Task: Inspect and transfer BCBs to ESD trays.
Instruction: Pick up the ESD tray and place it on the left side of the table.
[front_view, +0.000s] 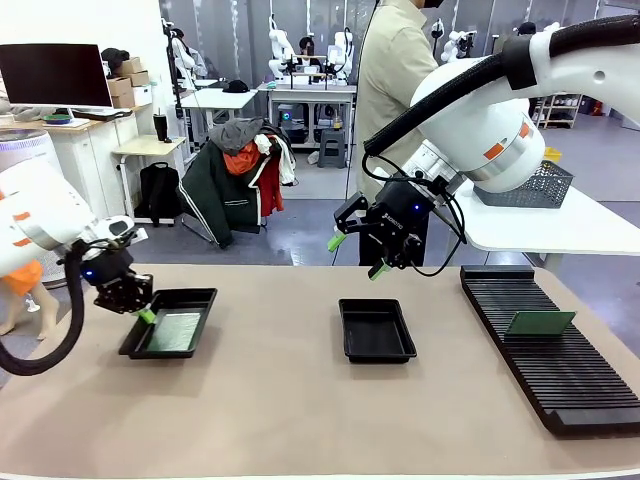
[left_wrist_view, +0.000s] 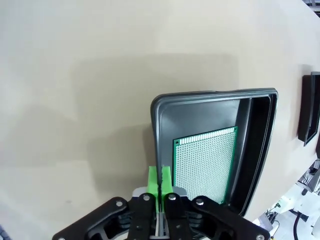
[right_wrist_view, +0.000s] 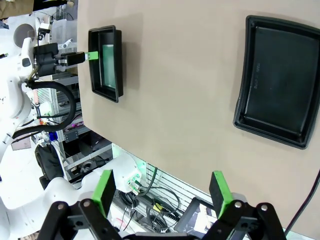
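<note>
Logged tan table (front_view: 280, 420) with long black slotted rack (front_view: 565, 390) along its right side, running back from near the front edge. Noted one BCB (front_view: 540, 322) standing on edge across the rack's slots, toward the far end. Found middle ESD tray (front_view: 377, 352) flat on the table just right of centre, well apart from the rack. Found left ESD tray (front_view: 205, 297) toward the table's left, well apart from the middle one, with second BCB (front_view: 176, 331) lying flat on its floor, pale speckled face up. Confirmed in left wrist view that this board sat inside the walls, edges parallel to them. Recorded left gripper (front_view: 147, 314) at that tray's near-left rim, angled down, green pads (left_wrist_view: 154, 182) closed on the rim. Recorded right gripper (front_view: 358, 256) held well above the table, just behind the middle tray, fingers (right_wrist_view: 105, 187) spread wide and unloaded. Farther back, noted grey wire mesh basket (front_view: 540, 185) on white side table (front_view: 560, 230). Noted person (front_view: 392, 80) in beige jacket standing at the far side, partly behind the right arm.
</note>
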